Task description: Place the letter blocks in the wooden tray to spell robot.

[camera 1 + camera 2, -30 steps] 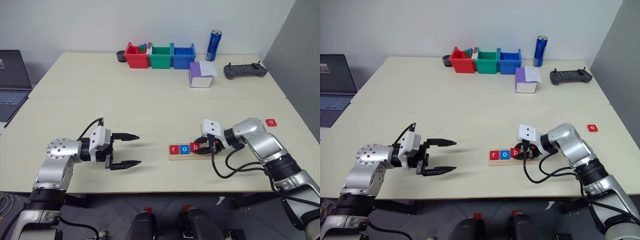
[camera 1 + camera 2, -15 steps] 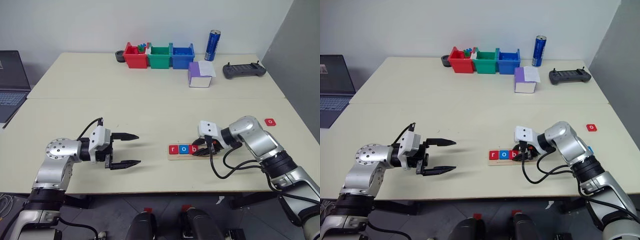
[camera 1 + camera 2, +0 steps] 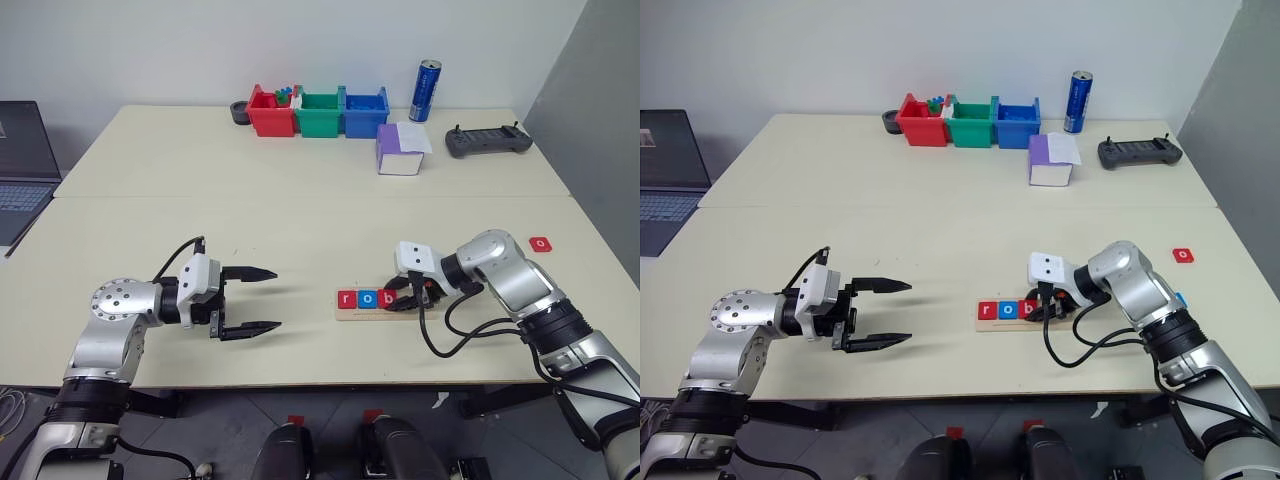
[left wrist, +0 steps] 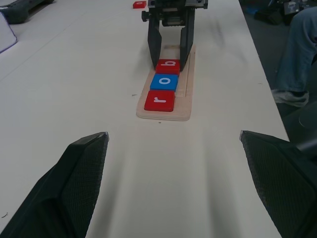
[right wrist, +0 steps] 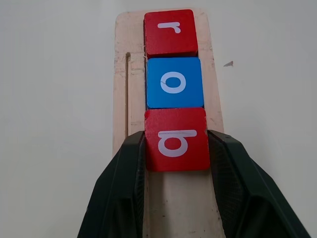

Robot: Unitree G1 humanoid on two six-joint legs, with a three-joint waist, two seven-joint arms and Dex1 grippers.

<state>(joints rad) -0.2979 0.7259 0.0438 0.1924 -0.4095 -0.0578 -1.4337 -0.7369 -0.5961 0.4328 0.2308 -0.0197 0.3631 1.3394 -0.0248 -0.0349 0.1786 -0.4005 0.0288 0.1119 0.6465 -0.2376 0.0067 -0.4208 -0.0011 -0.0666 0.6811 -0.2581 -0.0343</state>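
The pale wooden tray (image 3: 378, 305) lies near the table's front edge, right of centre. In its groove, touching in a row from the left end: red r block (image 4: 160, 100), blue o block (image 4: 164, 82), red b block (image 5: 176, 139). Another red o block (image 3: 540, 243) lies flat far right.

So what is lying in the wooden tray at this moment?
The wooden tray holds three tiles in a row: red r, blue o, red b. The right gripper clasps the b. The tray's far end behind that gripper is covered.
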